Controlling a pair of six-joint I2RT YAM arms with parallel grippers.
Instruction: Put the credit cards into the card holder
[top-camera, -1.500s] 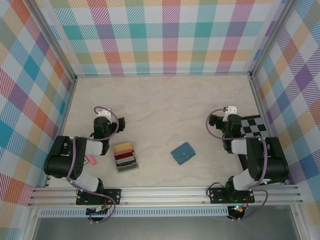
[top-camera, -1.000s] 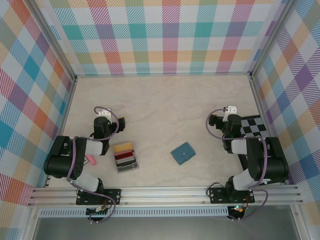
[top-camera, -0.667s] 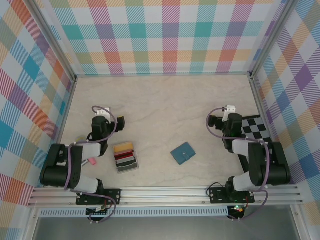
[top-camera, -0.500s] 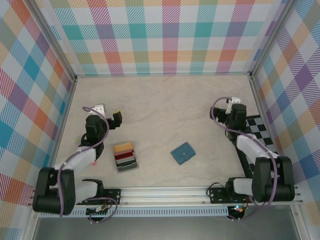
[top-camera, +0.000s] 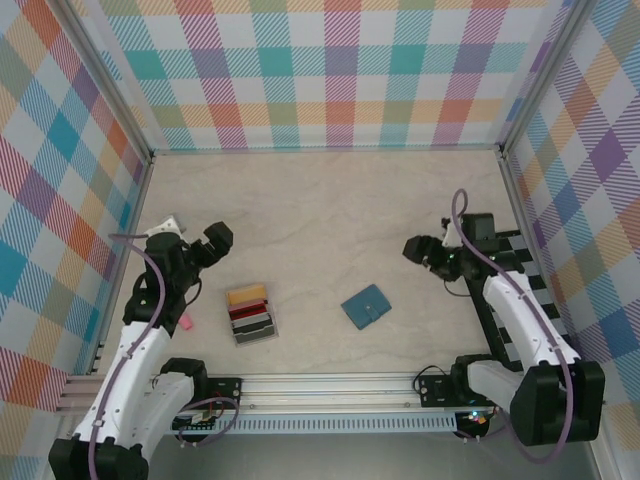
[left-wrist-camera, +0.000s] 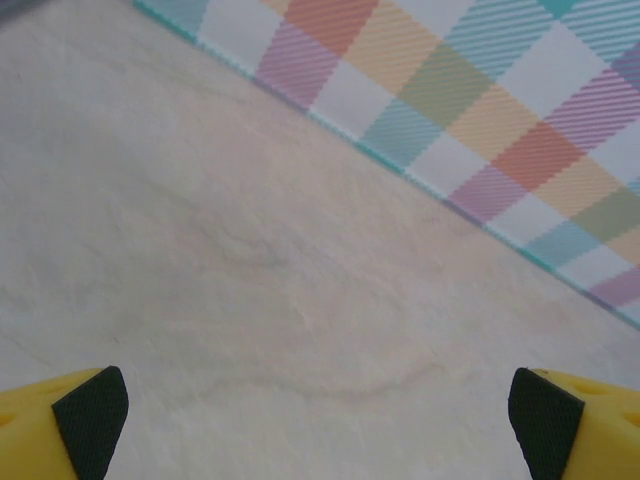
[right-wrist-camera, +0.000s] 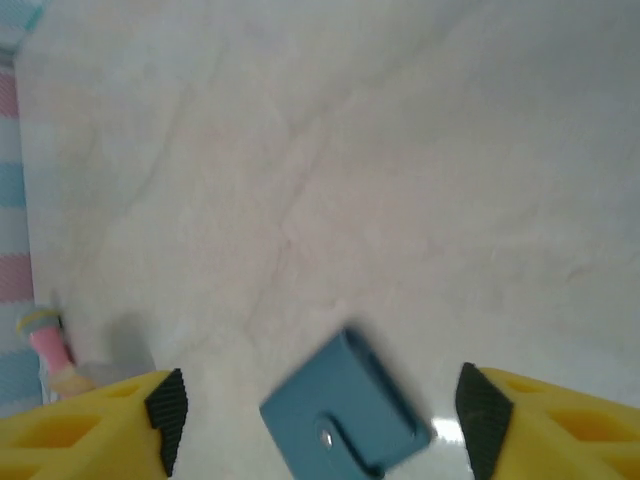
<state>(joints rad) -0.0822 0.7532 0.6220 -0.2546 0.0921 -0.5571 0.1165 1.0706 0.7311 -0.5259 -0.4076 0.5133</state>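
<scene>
Card holder and credit cards share a pale worktop. Left claw gapes wide over bare surface; right claw hangs parted and empty near the holder, which lies folded shut, light, soft, likely to slide. Cards, racked left of the holder, look thin, stiff, slick: pinch one by its exposed edge

Smooth, matt, marble-look table; on it the card holder looks like matt teal leatherette, with 1 shiny metal snap.
</scene>
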